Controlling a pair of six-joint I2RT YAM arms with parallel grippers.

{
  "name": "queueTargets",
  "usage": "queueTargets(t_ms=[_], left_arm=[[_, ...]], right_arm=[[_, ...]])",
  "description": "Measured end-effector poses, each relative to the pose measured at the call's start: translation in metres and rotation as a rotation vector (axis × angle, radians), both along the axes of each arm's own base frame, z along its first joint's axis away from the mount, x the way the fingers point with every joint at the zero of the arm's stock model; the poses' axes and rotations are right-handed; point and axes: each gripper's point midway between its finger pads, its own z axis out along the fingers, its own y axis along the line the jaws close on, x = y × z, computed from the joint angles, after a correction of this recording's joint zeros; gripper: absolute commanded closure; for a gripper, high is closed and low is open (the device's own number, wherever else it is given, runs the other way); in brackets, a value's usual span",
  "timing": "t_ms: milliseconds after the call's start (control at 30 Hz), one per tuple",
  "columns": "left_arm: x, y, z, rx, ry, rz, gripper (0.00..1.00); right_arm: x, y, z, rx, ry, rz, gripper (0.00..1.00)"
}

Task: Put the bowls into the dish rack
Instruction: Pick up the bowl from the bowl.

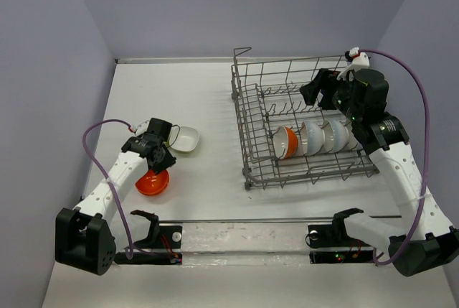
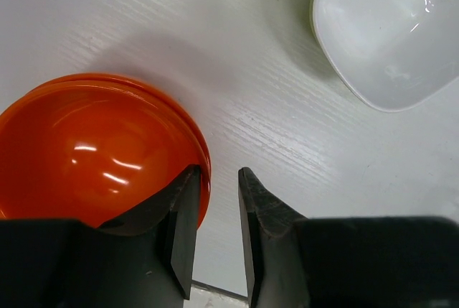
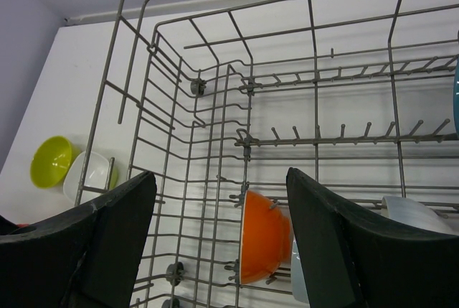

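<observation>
**A:** How do the bowls look to us, and where are they?

**B:** We see a glossy orange-red bowl (image 2: 93, 150) upright on the table (image 1: 208, 92). A squarish white bowl (image 2: 387, 28) lies near it, not touching. In the dish rack (image 1: 244, 128) an orange bowl (image 1: 286, 143) stands on edge among the tines, with white bowls (image 1: 323, 137) lined up beside it.

**A:** And the grippers?

**B:** The left gripper (image 2: 215, 207) sits at the orange-red bowl's rim with one finger over the inside. Its jaws are a narrow gap apart, bare table shows between them, and we see no pinch. The right gripper (image 3: 219, 243) hangs over the rack, jaws spread wide, holding nothing.

**A:** What lies around or in the way?

**B:** The rack's wire wall and raised handle (image 3: 143, 6) stand between the table bowls and the tines. A yellow-green bowl (image 3: 50, 161) sits just beside the squarish one.

**A:** What can't we make out?

**B:** The orange-red rim looks doubled, and we cannot tell whether it is one bowl or two. From above, we can hardly find the yellow-green bowl.
</observation>
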Motion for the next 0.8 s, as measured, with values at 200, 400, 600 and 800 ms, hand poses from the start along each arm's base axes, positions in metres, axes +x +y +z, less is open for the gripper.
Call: queueTargets(t_ms=[200, 400, 600, 800], left_arm=[[-0.0002, 0.0004, -0.0001, -0.002, 0.002, -0.001, 0.71], [-0.0006, -0.001, -0.0002, -0.008, 0.005, -0.01, 0.8], [-0.0001, -0.0039, -0.0003, -0.021, 0.005, -0.018, 0.82], [0.0018, -0.0073, -0.0026, -0.032, 0.011, -0.033, 0.86]], right_arm=[[0.0001, -0.0001, -0.0002, -0.002, 0.0, 0.001, 0.21], [0.0001, -0.0001, -0.0002, -0.003, -0.001, 0.001, 0.21], [0.0001, -0.0001, -0.0002, -0.003, -0.001, 0.001, 0.21], [0.0001, 0.0, -0.0004, -0.003, 0.0, 0.001, 0.21]])
